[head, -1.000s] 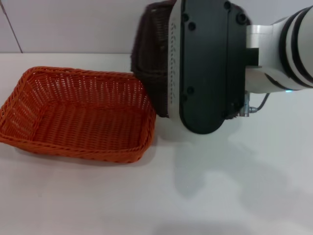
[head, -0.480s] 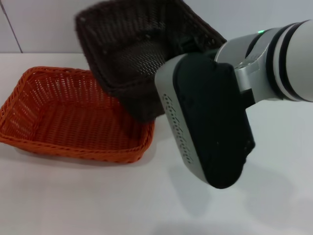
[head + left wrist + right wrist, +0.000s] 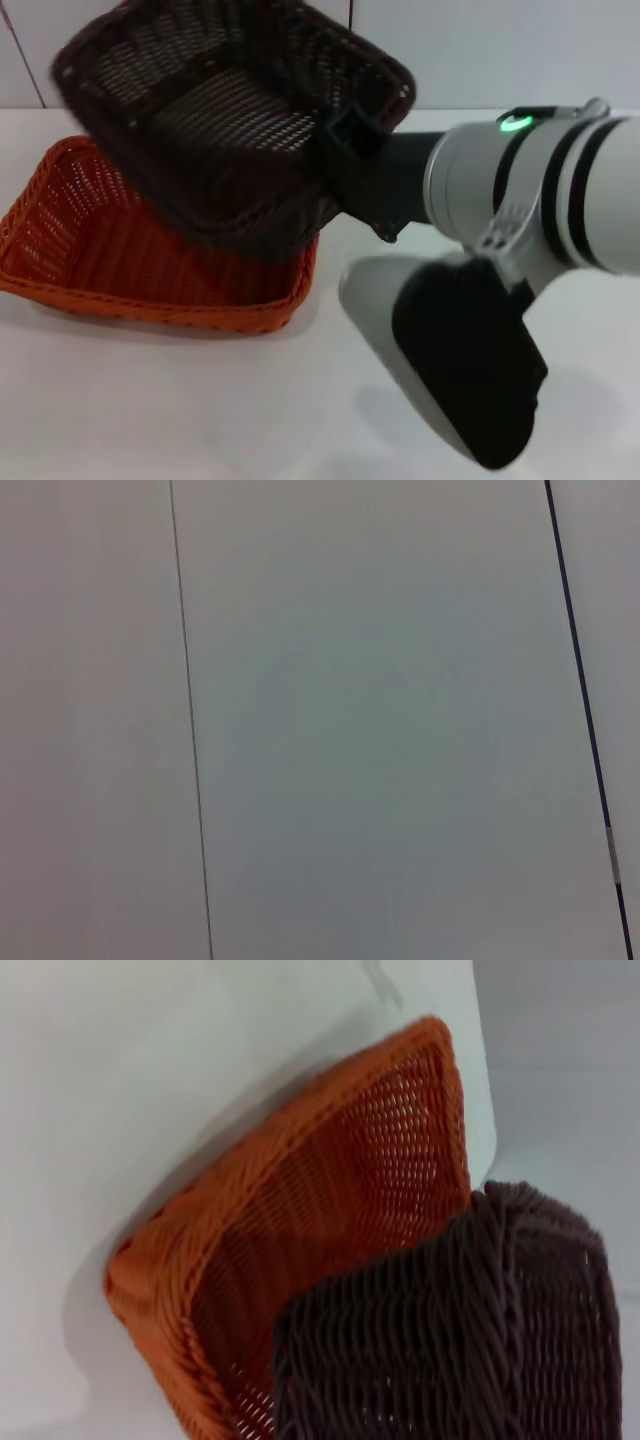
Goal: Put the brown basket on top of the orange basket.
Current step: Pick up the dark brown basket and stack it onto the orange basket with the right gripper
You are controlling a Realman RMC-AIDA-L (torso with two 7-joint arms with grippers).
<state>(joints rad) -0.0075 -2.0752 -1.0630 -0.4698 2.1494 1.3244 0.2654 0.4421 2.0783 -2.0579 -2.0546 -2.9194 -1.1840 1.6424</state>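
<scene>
brown basket (image 3: 235,115), tilted, hangs clamped at its near-right rim by the right gripper (image 3: 345,150), partly over the orange basket (image 3: 120,250) on white table (image 3: 200,400).

White tabletop (image 3: 200,400), pale panelled wall (image 3: 480,50) behind, thin dark seams
</scene>
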